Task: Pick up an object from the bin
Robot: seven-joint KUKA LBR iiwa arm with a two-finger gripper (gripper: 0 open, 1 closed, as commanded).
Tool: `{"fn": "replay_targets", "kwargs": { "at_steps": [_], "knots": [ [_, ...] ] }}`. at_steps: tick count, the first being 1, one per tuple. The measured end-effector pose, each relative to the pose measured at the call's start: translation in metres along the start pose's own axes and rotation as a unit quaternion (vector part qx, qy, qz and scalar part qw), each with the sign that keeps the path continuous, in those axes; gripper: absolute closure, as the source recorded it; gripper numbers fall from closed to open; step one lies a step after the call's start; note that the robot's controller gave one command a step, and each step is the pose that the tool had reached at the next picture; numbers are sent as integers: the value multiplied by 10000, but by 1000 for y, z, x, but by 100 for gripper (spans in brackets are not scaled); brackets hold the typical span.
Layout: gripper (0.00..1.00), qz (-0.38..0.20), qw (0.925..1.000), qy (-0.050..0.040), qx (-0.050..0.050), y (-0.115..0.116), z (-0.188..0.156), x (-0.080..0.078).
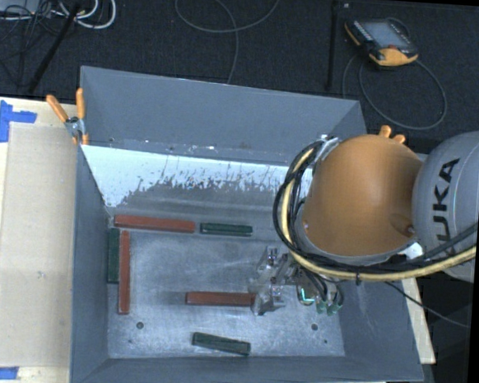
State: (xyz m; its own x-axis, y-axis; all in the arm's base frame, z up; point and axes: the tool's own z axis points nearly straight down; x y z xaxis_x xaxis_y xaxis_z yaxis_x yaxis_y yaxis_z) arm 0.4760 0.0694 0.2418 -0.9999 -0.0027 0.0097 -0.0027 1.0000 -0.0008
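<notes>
Nearest the camera, close to the front wall of the grey metal bin (229, 115), a dark green bar (221, 343) lies flat on the floor, slightly slanted and well apart from everything else.

A step farther in, about the middle of the floor, a red-brown bar (219, 299) lies crosswise. The gripper (266, 296) is down at this bar's right end, its metal tip right against or just over that end. Whether it is parted or closed on the bar cannot be told from this angle, and nothing shows the bar lifted: it looks flat on the floor.

Over on the left side, a long red-brown bar (124, 272) lies front to back, and just beside it, nearer the left wall, a second green bar (113, 255) runs the same way.

Farther back, at the foot of the sloping rear wall, a far red-brown bar (154, 223) and a far green bar (226, 228) lie end to end in one line, with a small gap between them.

Above the gripper and to the right, the wrist's orange cover (359, 196), ringed by black and yellow cables (286, 203), hangs over the bin's right part, joined to the arm (449, 199) reaching in from the right.
</notes>
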Motion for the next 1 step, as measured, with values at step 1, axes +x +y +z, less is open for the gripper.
{"fn": "replay_targets", "kwargs": {
  "at_steps": [1],
  "knots": [
    [100, 23, 10000, -35, -4, -1, -3, -1]
  ]
}}
